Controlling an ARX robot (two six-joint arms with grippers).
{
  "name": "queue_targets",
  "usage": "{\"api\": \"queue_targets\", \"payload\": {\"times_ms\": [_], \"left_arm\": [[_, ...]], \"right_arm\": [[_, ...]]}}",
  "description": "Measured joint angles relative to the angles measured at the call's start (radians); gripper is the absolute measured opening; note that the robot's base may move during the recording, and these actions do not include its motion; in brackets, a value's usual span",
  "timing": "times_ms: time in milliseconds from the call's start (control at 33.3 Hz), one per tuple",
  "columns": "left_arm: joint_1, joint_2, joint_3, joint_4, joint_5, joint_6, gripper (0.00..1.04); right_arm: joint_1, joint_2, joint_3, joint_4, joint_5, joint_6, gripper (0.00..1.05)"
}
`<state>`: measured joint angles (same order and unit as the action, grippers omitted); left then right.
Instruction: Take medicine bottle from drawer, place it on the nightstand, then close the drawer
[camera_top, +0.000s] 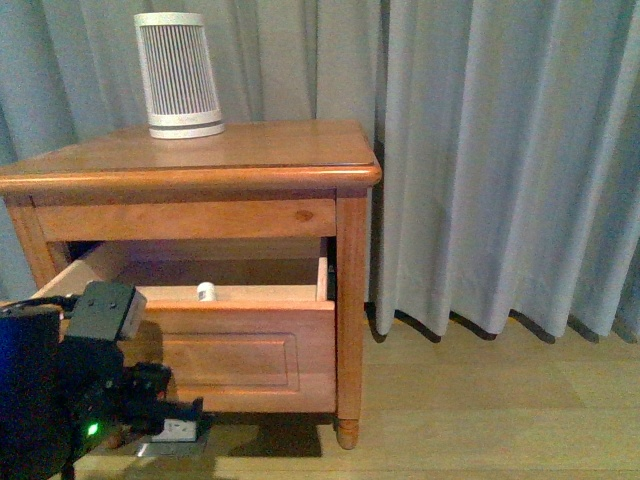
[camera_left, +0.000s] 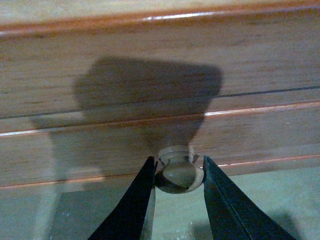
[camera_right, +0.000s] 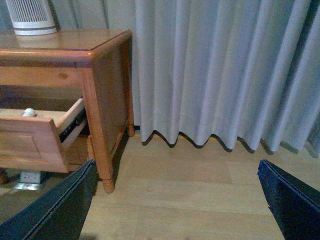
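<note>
The nightstand (camera_top: 250, 150) stands at the left with its upper drawer (camera_top: 245, 355) pulled out. The small white medicine bottle (camera_top: 206, 291) lies inside, just behind the drawer front; it also shows in the right wrist view (camera_right: 28, 112). My left gripper (camera_left: 178, 162) is shut on the drawer's round wooden knob (camera_left: 178, 176), with one black finger on each side. In the front view my left arm (camera_top: 90, 400) covers the drawer's left part and hides the knob. My right gripper (camera_right: 175, 200) is open and empty above the wooden floor, to the right of the nightstand.
A large white ribbed device (camera_top: 179, 75) stands on the back left of the nightstand top. Grey curtains (camera_top: 500, 150) hang behind and to the right. A small white box (camera_top: 178, 430) lies on the floor under the nightstand.
</note>
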<state>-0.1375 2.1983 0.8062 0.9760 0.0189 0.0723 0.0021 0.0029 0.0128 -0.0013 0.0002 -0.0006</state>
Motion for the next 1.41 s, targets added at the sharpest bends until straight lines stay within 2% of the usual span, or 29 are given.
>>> {"api": "queue_targets", "payload": {"times_ms": [240, 270, 571, 721, 751, 871, 1021, 1232, 1412], "left_arm": [[-0.019, -0.103, -0.169, -0.014, 0.000, 0.037, 0.26], [-0.024, -0.117, -0.183, -0.027, -0.004, 0.047, 0.32], [-0.048, -0.197, -0.271, -0.171, 0.034, 0.070, 0.71], [-0.030, -0.342, -0.299, -0.254, 0.033, 0.063, 0.97], [-0.023, -0.377, -0.301, -0.274, 0.033, 0.061, 1.00], [0.020, -0.556, -0.296, -0.313, 0.042, 0.040, 0.98], [0.097, -0.831, -0.185, -0.443, 0.061, -0.020, 0.98], [0.134, -1.087, -0.142, -0.561, 0.115, -0.046, 0.98], [0.146, -1.333, -0.206, -0.685, 0.136, -0.051, 0.98]], "right_arm": [[0.000, 0.000, 0.000, 0.000, 0.000, 0.000, 0.98], [0.000, 0.000, 0.000, 0.000, 0.000, 0.000, 0.98], [0.000, 0.000, 0.000, 0.000, 0.001, 0.000, 0.98], [0.000, 0.000, 0.000, 0.000, 0.000, 0.000, 0.98], [0.000, 0.000, 0.000, 0.000, 0.000, 0.000, 0.98], [0.000, 0.000, 0.000, 0.000, 0.000, 0.000, 0.98], [0.000, 0.000, 0.000, 0.000, 0.000, 0.000, 0.98], [0.000, 0.000, 0.000, 0.000, 0.000, 0.000, 0.98], [0.000, 0.000, 0.000, 0.000, 0.000, 0.000, 0.98]]}}
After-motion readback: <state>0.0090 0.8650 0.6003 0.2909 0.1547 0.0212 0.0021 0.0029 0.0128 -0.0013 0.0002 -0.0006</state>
